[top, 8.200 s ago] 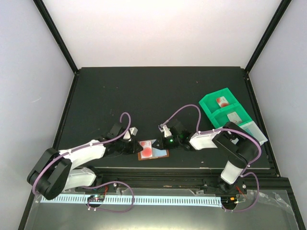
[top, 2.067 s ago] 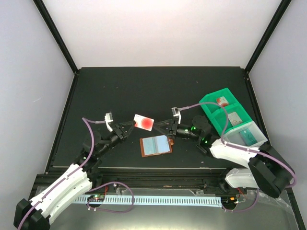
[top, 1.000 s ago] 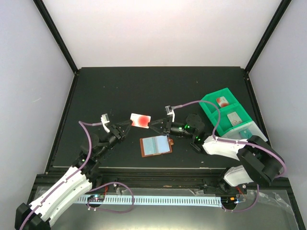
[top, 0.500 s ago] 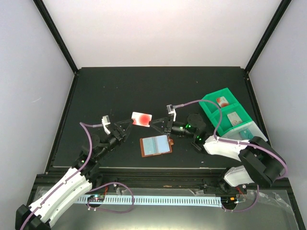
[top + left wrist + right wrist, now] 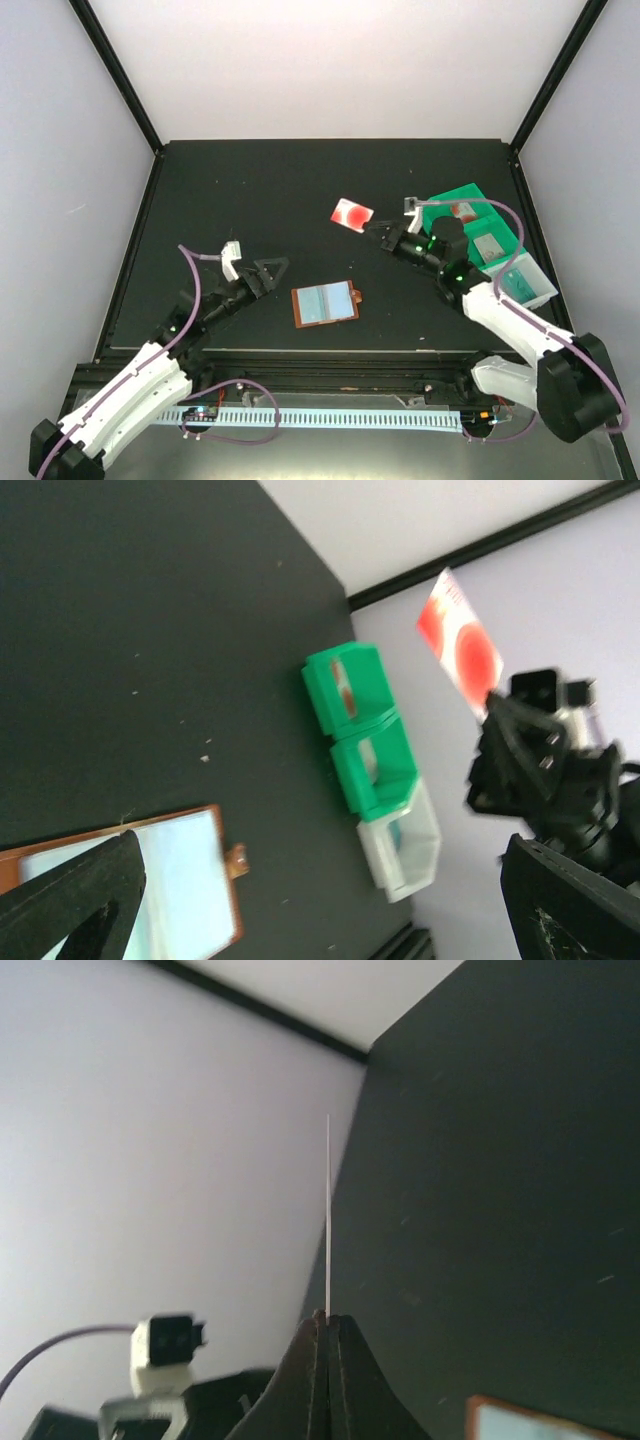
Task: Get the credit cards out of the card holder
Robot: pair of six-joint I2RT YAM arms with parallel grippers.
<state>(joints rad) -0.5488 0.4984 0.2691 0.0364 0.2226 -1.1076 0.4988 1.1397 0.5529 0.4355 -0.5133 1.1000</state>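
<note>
- The card, white with a red mark, is out of the left gripper, whose jaws are now spread and empty.
- The right gripper alone pinches the card by one edge and has carried it off the table, toward the green tray.
- The holder lies open on the black table between the arms, where it was before.
- Pale walls and black posts enclose the table.
</note>
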